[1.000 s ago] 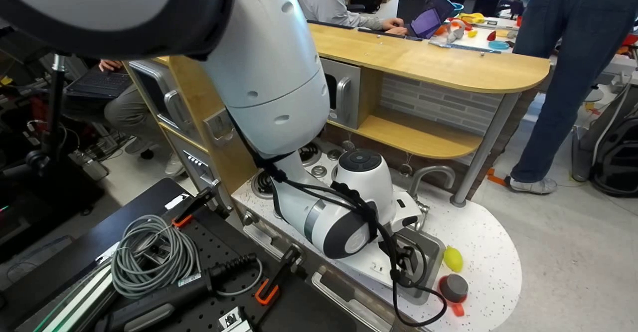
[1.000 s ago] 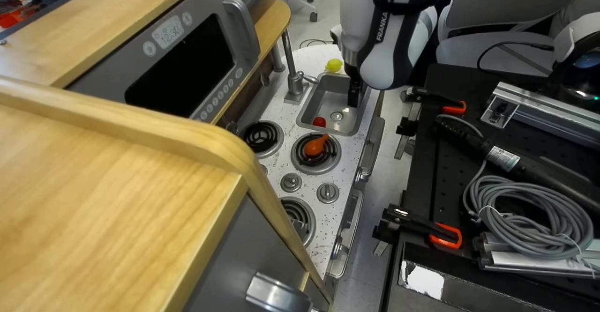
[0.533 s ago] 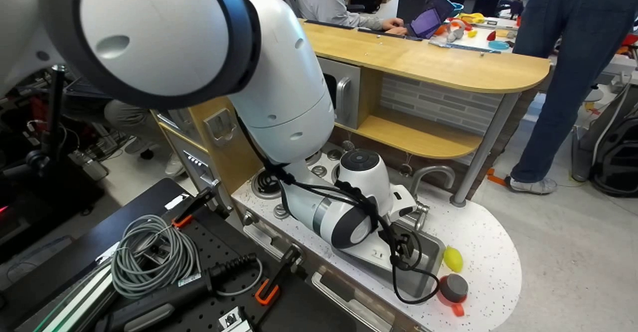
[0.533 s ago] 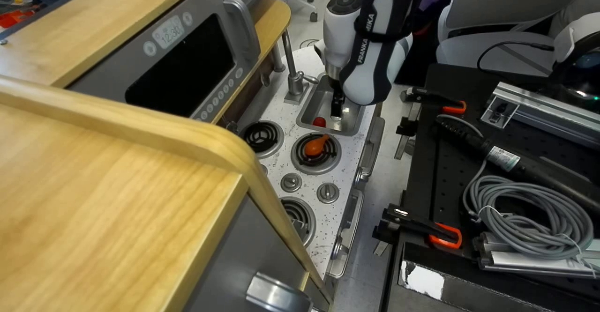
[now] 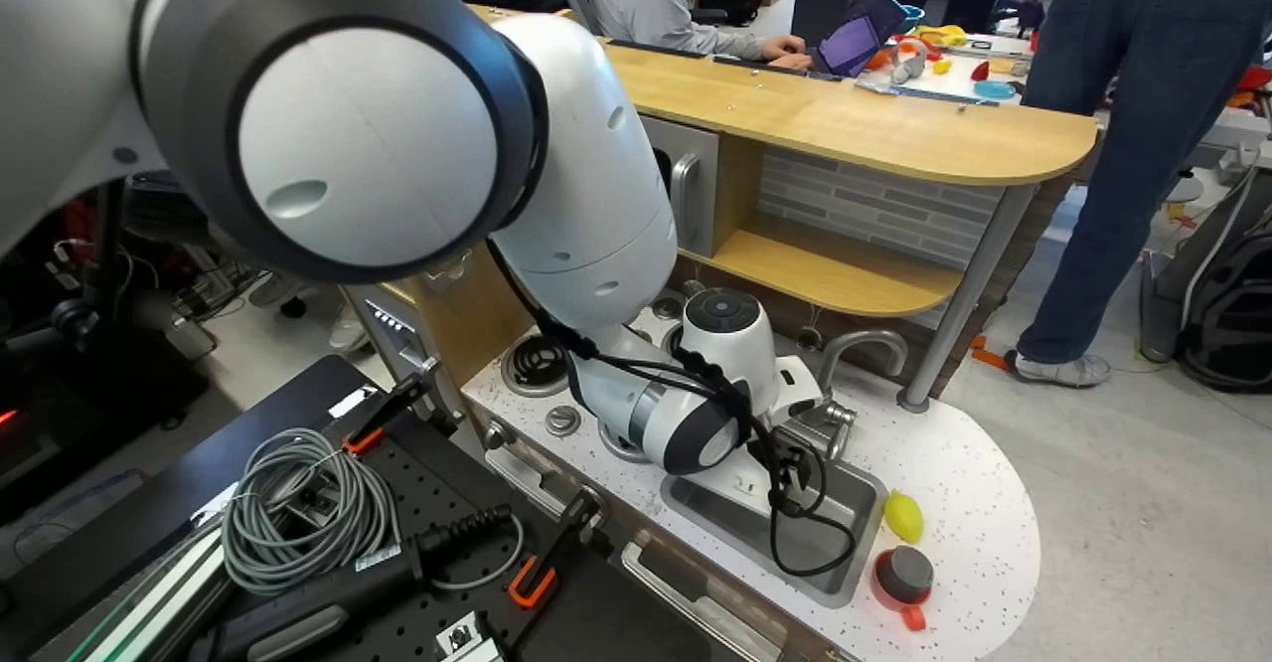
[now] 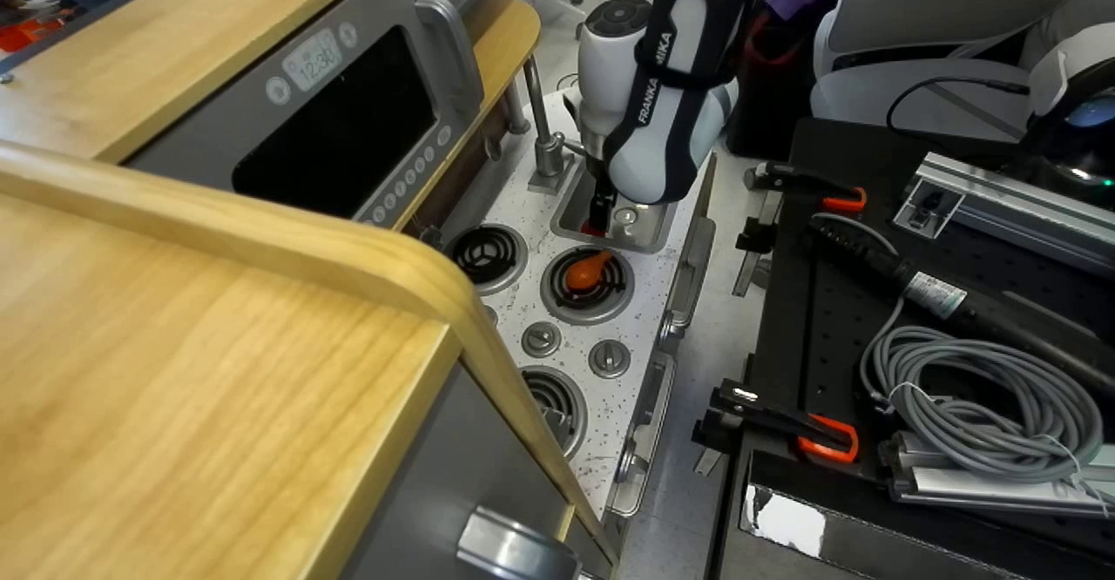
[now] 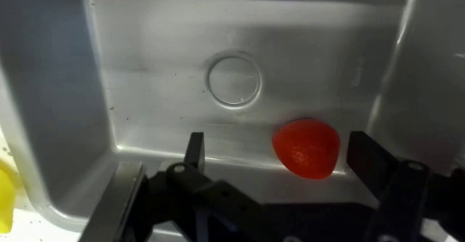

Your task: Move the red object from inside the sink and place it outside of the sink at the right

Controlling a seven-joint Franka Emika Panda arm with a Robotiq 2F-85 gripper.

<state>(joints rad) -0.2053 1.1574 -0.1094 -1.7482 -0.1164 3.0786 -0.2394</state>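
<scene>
The red object [image 7: 307,149] is rounded and lies on the floor of the grey sink [image 7: 54,89], by one wall, in the wrist view. In an exterior view only a bit of the red object [image 6: 592,231] shows under the gripper; in the view with the lemon up close it is hidden by the arm. My gripper [image 7: 278,138] is open and empty. Its fingers stand on either side of the red object, nearer on the right than on the left. The gripper [image 6: 600,212] points down into the sink at the end nearest the stove.
A yellow lemon [image 5: 903,516] and a red cup with a grey thing in it [image 5: 904,573] stand on the white counter beside the sink. The faucet [image 6: 550,155] rises at the sink's back edge. An orange object [image 6: 586,273] lies on a burner.
My gripper has moved along the sink, from the lemon side toward the stove side, and is now at the red object, mostly covering it in an exterior view. The red object has not visibly moved.
</scene>
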